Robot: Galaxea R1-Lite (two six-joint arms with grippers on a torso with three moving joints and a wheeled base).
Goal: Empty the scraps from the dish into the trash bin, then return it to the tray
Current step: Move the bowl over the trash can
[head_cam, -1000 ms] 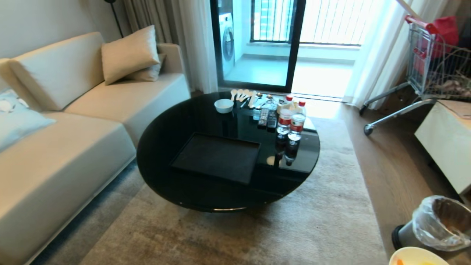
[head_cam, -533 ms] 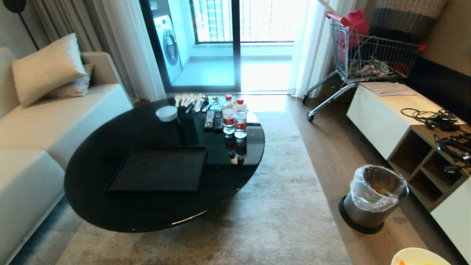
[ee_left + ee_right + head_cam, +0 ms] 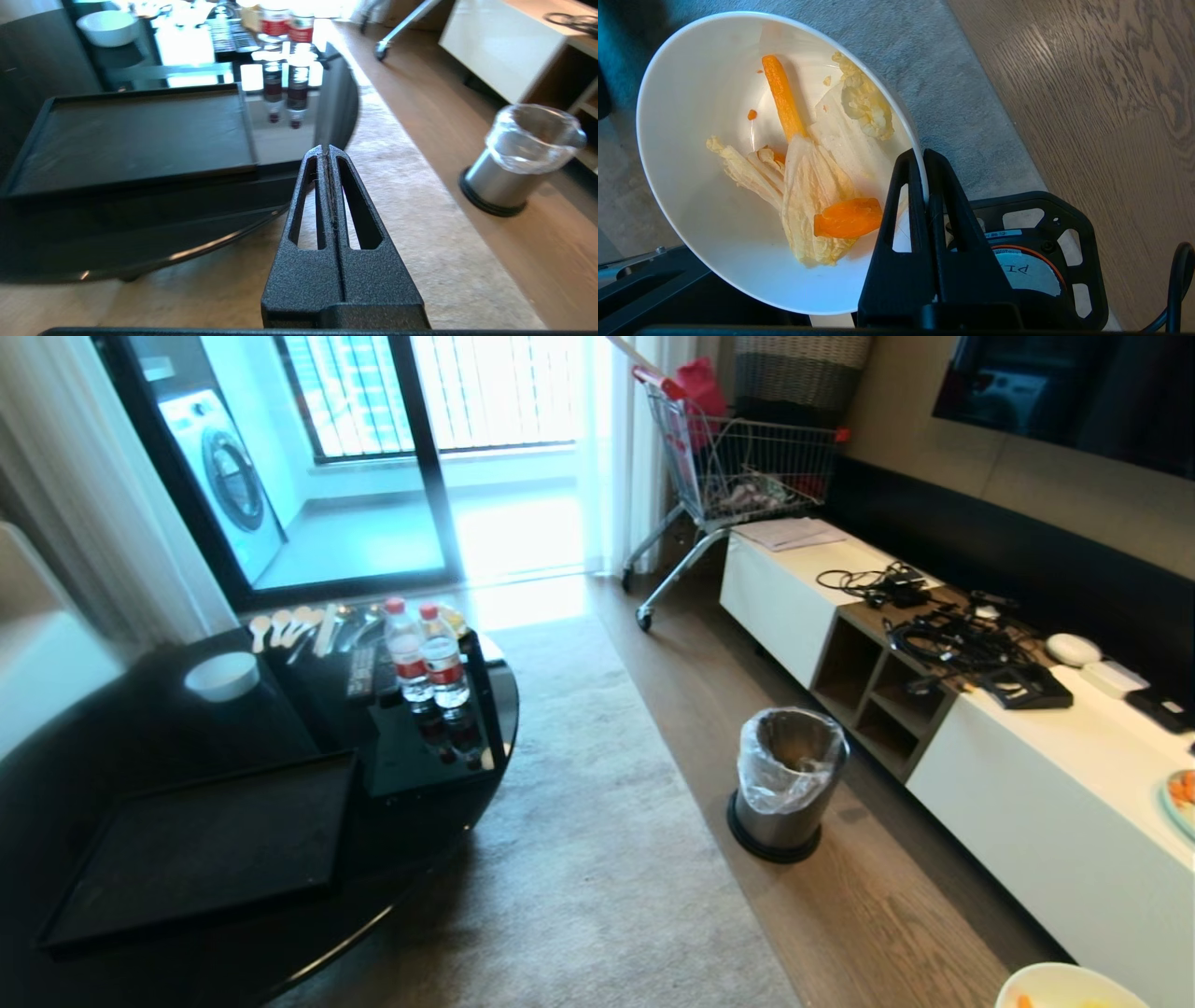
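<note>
Right wrist view shows the right gripper (image 3: 923,161) pinching the rim of the dish (image 3: 705,224), one finger inside the wall and one outside, with the scraps (image 3: 808,186) heaped just inside the jaws. That thin-edge hold looks like the main risk: a jolt could let the bowl pivot or slip and spill cabbage and carrot onto the rug (image 3: 597,821) short of the bin (image 3: 789,779), which stands well apart, ahead of the jaws on the wood floor. A tilt begun too early would do the same. The left gripper (image 3: 327,151) is parked, its fingers pressed together on nothing, with the tray (image 3: 135,135) bare beyond them. Against the earlier head view, the whole scene has swung: table (image 3: 140,747) and tray slid left, the bin came toward centre, a camera turn and not the things moving.
</note>
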